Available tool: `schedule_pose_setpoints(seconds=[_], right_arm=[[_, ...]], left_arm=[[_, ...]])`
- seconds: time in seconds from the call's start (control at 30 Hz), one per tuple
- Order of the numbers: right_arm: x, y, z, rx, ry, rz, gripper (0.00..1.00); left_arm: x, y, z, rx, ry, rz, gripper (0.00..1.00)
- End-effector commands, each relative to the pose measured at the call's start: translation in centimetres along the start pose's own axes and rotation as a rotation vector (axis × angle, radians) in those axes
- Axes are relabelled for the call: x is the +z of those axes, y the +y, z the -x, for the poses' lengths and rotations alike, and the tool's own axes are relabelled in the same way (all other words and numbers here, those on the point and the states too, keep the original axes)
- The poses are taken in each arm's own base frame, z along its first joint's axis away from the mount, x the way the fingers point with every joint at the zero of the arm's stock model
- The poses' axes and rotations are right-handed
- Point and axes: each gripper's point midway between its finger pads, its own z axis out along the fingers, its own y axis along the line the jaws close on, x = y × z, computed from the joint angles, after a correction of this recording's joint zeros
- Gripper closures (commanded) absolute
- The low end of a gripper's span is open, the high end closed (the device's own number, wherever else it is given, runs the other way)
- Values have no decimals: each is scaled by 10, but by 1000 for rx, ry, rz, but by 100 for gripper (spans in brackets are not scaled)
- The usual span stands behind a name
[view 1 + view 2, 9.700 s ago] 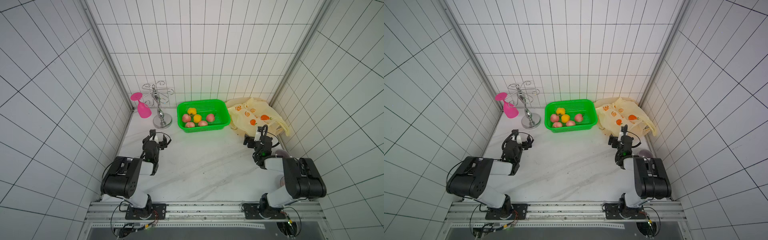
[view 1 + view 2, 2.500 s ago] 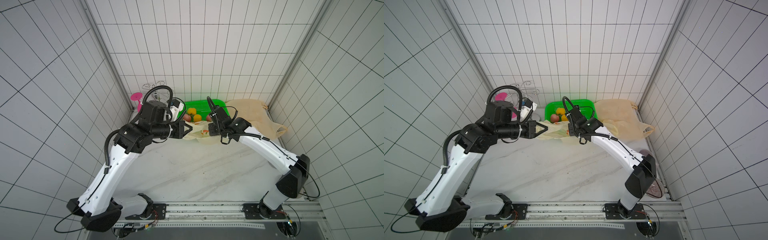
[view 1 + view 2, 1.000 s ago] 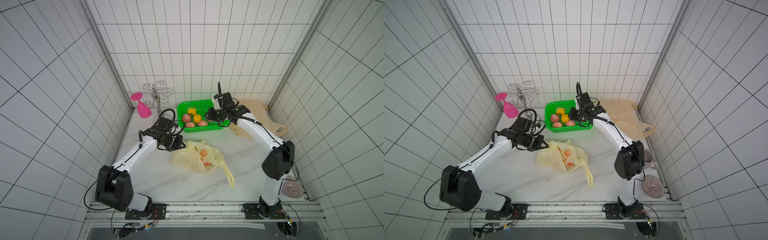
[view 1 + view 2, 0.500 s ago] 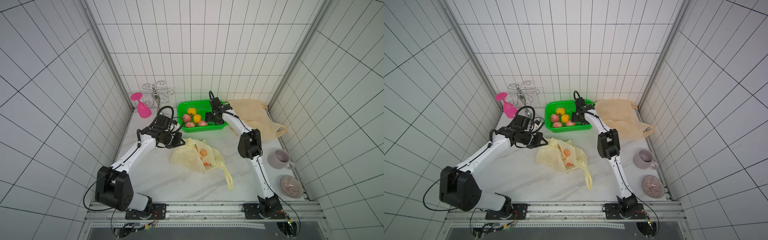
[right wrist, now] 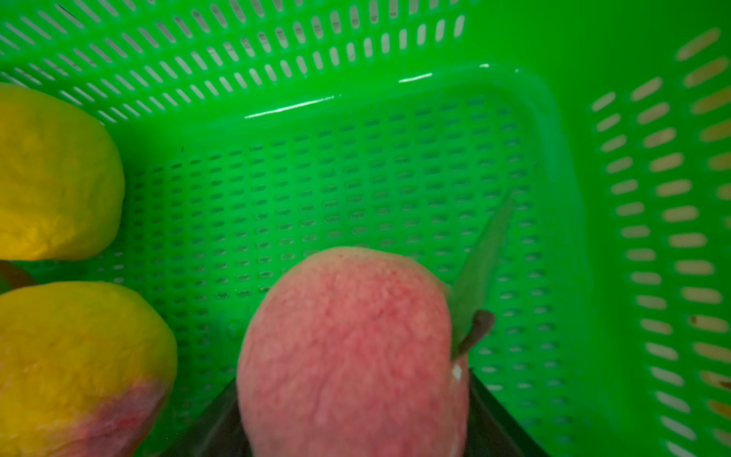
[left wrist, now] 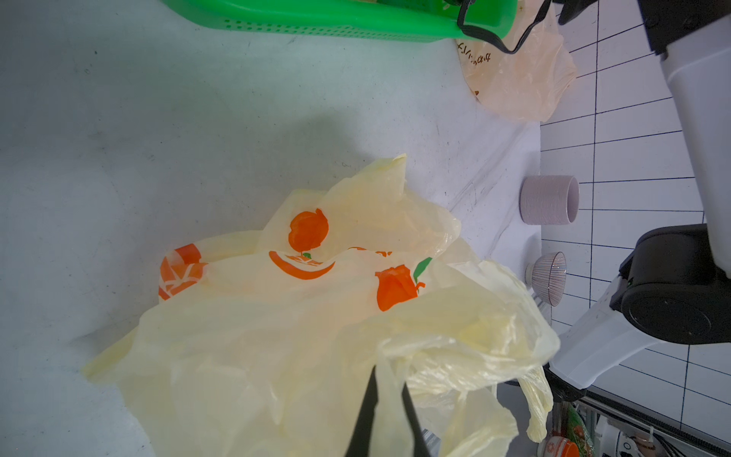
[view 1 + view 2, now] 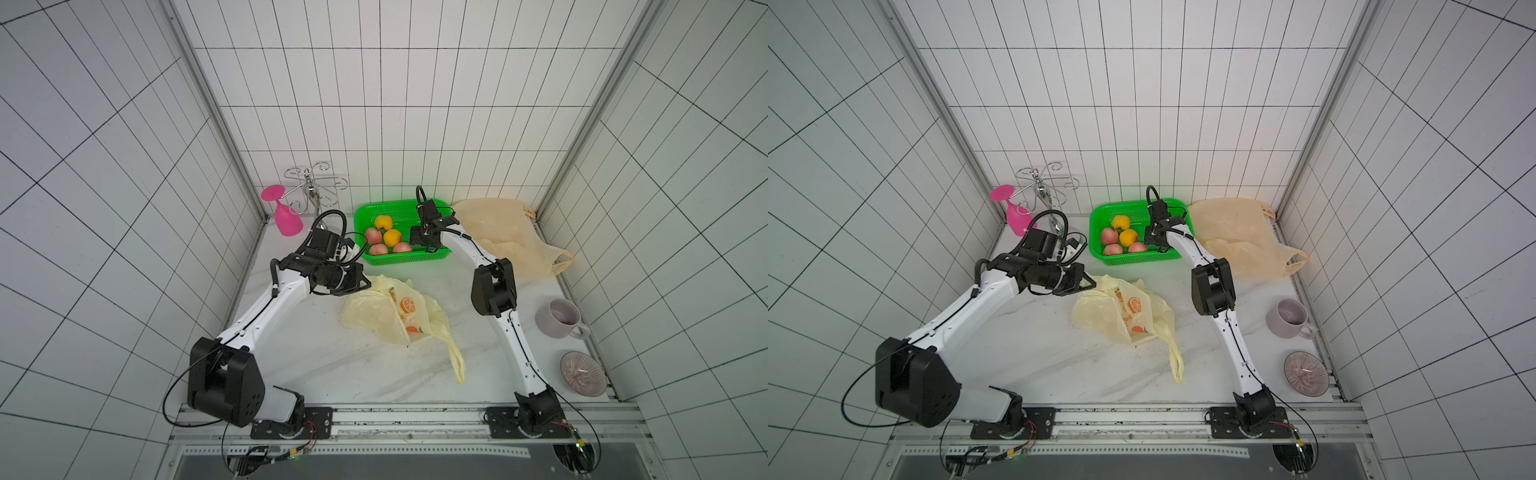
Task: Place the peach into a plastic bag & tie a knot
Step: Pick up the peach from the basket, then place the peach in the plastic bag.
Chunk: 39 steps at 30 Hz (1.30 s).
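Looks like the pick step, bagging and knotting not yet started. Right gripper (image 5: 353, 382) down inside the green basket (image 5: 277, 39), fingers (image 5: 490, 407) flanking a pink peach (image 5: 348, 336) lying on the basket floor next to some yellow fruit (image 5: 55, 174). Pressed right up against both sides by the look of it, but can't tell if actually clamped or just resting there. Left gripper (image 6: 389, 380) pinched shut on a fold of the plastic bag (image 6: 316, 336), the printed one slumped on the table (image 7: 332, 374) in front of the basket, mouth held open.

Next up, probably: squeeze properly, lift straight out without bumping the neighbours, swing over to the bag. Left gripper already holds that bag mouth open, so there's somewhere to drop it. Soft-looking fruit, so go easy on the squeeze.

View-wise: peach only visible from the right wrist view; hidden under the wrist in both top views, just the other fruit showing there. Bag pinch only clear from the left wrist view; in a top view just the gripper tip at the bag's (image 7: 390, 311) edge. Layout of both arms only from up top.
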Motion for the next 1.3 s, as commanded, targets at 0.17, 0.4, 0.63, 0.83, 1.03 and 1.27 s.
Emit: schedule_pose_setpoints(seconds=[0.17,0.4,0.63,0.83,1.03,1.27], right_arm=[[-63,14,70,9,-194,64,62],[-127,26,68,1,-202,143,72],[-243,56,7,20,-104,361,80],[-325,88,-125,-131,53,561,88],[-369,127,-228,-362,225,685,92],[-304,115,-257,-227,357,693,96]], left_arm=[[-20,-15,7,37,-52,-11,100],[-28,-20,14,55,-80,2,100],[-36,-32,23,72,-106,-24,100],[-36,-34,23,70,-102,-31,100],[-34,-35,25,71,-96,-32,100],[-46,-37,16,82,-95,-13,100]])
